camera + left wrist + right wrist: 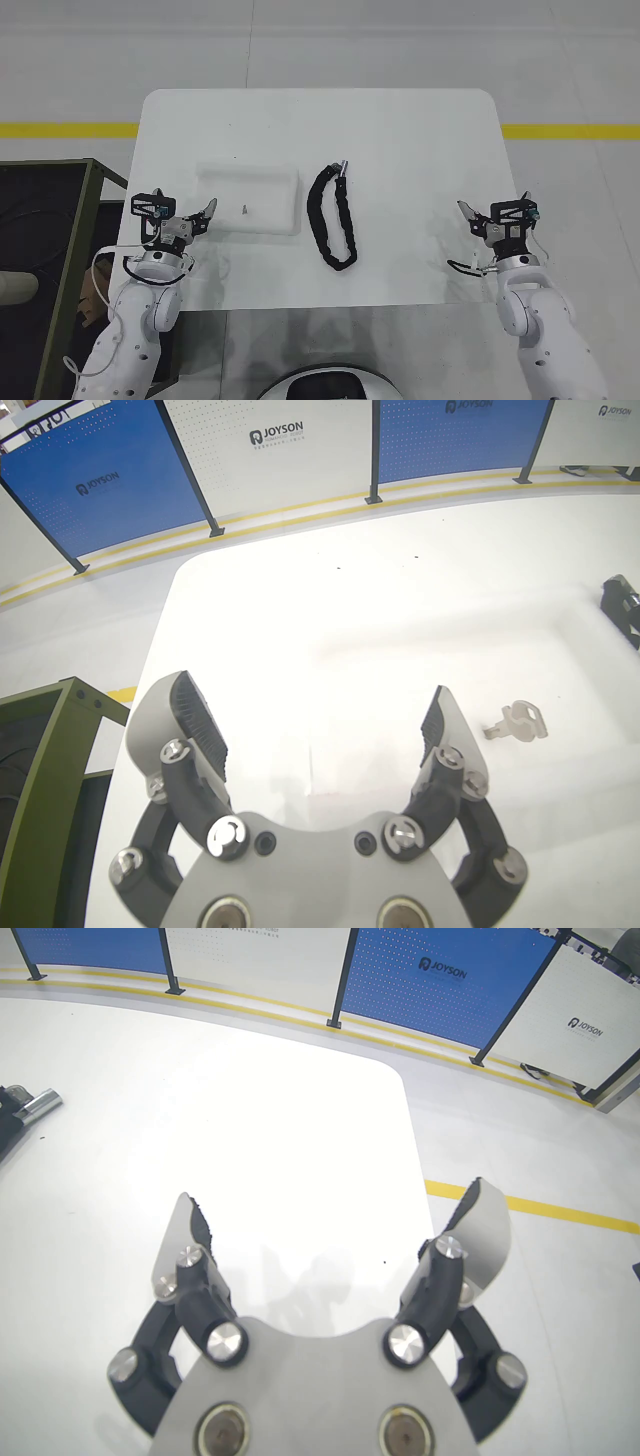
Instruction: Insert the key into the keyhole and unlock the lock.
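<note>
**Bench stock at one moment: key, lock, two grippers**

Item 1. Key [520, 722]: small, pale metal, lay flat on a shallow white tray [270, 190] on the left half of the white table [420, 140]. Nothing touched it.

Item 2. Lock [335, 215]: black sleeved chain type, lay in a curved loop at mid-table just beside the tray's right end and apart from it. Its bright metal end [42, 1103] pointed toward the table's far side. It was apart from the key and from both grippers.

Item 3. Left gripper [310, 687]: jaws were spread wide, nothing between the ribbed pads [200, 720]. It was stationed near the table's left edge by the tray's left end, with the key near its right finger.

Item 4. Right gripper [332, 1190]: jaws were spread wide, nothing held. It was stationed near the table's right front, well apart from the lock.

Item 5. Olive-green frame [90, 175]: stood beside the table's left edge.
</note>
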Robot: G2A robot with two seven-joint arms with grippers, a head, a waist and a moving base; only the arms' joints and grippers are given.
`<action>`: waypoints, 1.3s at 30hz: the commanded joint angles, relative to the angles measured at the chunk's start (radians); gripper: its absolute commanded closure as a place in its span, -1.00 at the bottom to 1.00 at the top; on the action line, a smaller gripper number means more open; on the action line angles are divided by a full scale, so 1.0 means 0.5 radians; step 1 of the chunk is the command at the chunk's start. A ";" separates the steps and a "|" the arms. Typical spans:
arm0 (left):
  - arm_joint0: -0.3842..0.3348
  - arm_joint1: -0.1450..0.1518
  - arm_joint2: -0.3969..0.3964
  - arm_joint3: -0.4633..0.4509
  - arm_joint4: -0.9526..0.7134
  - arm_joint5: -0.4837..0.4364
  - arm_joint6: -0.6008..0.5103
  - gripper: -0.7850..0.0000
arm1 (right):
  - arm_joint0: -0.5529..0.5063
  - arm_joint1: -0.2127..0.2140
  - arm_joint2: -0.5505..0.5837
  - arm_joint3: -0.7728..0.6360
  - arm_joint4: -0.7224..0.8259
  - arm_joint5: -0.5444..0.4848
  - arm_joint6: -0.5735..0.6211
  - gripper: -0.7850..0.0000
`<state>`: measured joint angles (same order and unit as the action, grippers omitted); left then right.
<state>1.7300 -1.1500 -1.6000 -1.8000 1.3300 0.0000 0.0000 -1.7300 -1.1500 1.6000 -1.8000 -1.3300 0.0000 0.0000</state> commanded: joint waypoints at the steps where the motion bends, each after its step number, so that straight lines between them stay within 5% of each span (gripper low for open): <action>1: 0.000 0.000 0.000 0.000 0.000 0.000 0.000 -1.00 | 0.000 0.000 0.000 0.000 0.000 0.000 0.000 -1.00; 20: -0.019 0.001 0.008 -0.037 -0.006 -0.035 -0.078 -1.00 | 0.000 0.000 0.000 0.000 0.000 0.000 0.000 -1.00; 25: -0.200 0.001 -0.022 -0.373 -0.159 0.000 -0.723 -1.00 | 0.000 0.000 0.000 0.000 0.000 0.000 0.000 -1.00; 30: -0.512 0.006 -0.054 -0.665 -0.540 0.154 -1.812 -1.00 | 0.000 0.000 0.000 0.000 0.000 0.000 0.000 -1.00; 34: -0.842 0.021 0.000 -0.662 -0.683 0.278 -2.649 -1.00 | 0.000 0.000 0.000 0.000 0.000 0.000 0.000 -1.00; 37: -1.054 0.030 0.038 -0.547 -0.888 0.317 -3.072 -0.98 | 0.000 0.000 0.000 0.000 0.000 0.000 0.000 -1.00; 39: -1.103 0.044 0.093 -0.421 -1.011 0.319 -3.072 -0.50 | 0.000 0.000 0.000 0.000 0.000 0.000 0.000 -1.00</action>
<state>1.1907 -1.1320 -1.5680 -2.0482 0.8619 0.1586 -1.5204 -1.7300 -1.1500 1.6000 -1.8000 -1.3300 0.0000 0.0000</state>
